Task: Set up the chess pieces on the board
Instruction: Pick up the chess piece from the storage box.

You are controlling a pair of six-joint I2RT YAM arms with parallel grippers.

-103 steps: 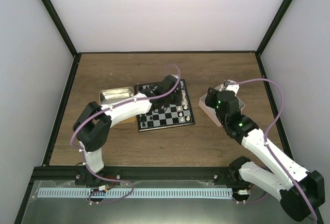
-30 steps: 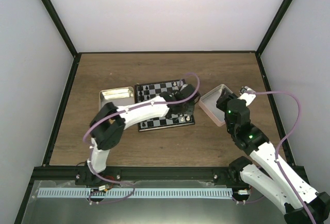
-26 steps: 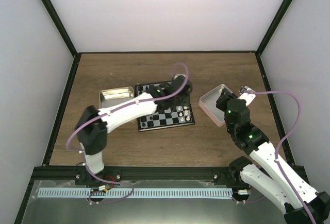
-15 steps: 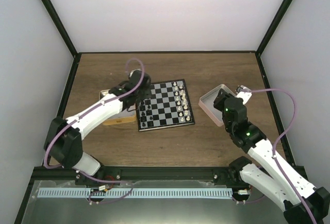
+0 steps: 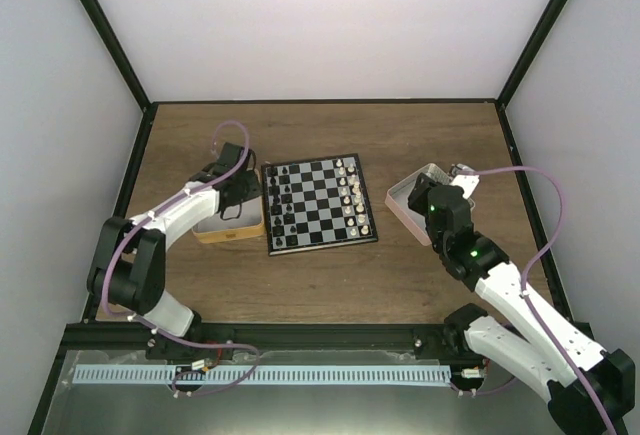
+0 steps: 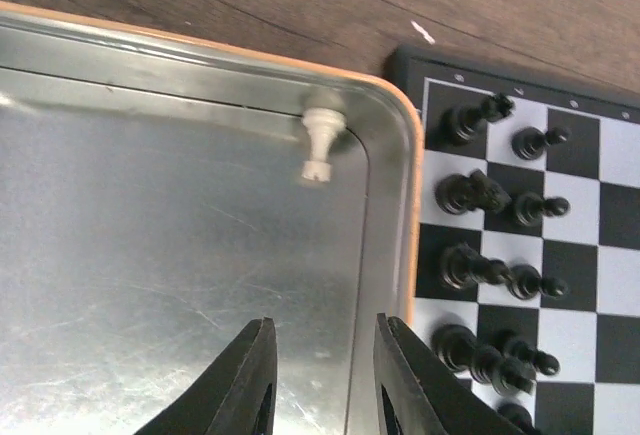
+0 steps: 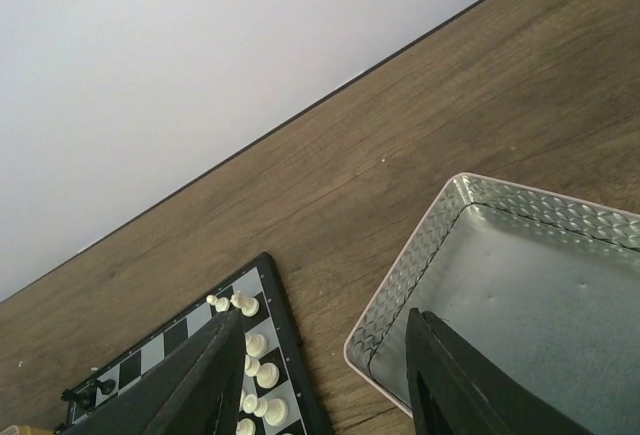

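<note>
The board (image 5: 318, 203) lies mid-table, black pieces (image 5: 279, 210) along its left side and white pieces (image 5: 350, 195) along its right. One whitish piece (image 6: 320, 141) rests in the far corner of the tan tray (image 6: 405, 170), right beside the board's black pieces (image 6: 480, 195). My left gripper (image 6: 322, 327) hangs open over the tray floor, short of that piece, with nothing between its fingers. My right gripper (image 7: 323, 320) is open and empty, with one finger over the pink tray (image 7: 400, 295) and the other over the board's right side (image 7: 285, 350).
The tan tray (image 5: 230, 236) touches the board's left edge. The pink tray (image 5: 398, 200) sits right of the board with a strip of wood between them. Black frame posts and white walls enclose the table.
My left arm has swung from the board's right side back across it to the tan tray on the left. The right arm has shifted only slightly beside the pink tray.
</note>
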